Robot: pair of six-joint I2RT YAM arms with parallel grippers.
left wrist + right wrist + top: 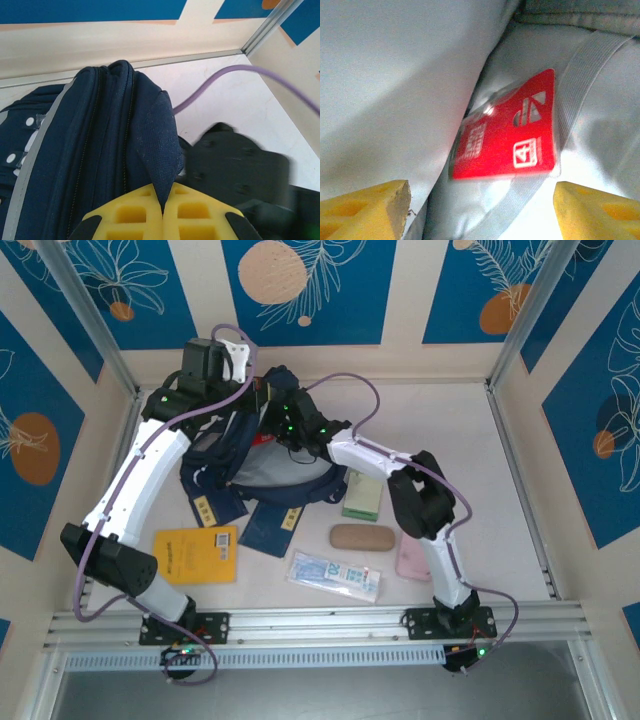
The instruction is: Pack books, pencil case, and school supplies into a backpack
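Right wrist view: right gripper fingers are standing spread wide, gripping nothing. The red box is lying clear of both, against the grey lining inside the backpack. Left wrist view: left gripper fingers are pressing together, pinching a fold of navy fabric at the bag's mouth. Reading this as the box drop-off, looking done. Top view: orange-yellow book, navy books, pale green pad and clear packet are lying on the table, outside the bag. Next move is calling for backing the right arm out without snagging the lining, then going for the pad.
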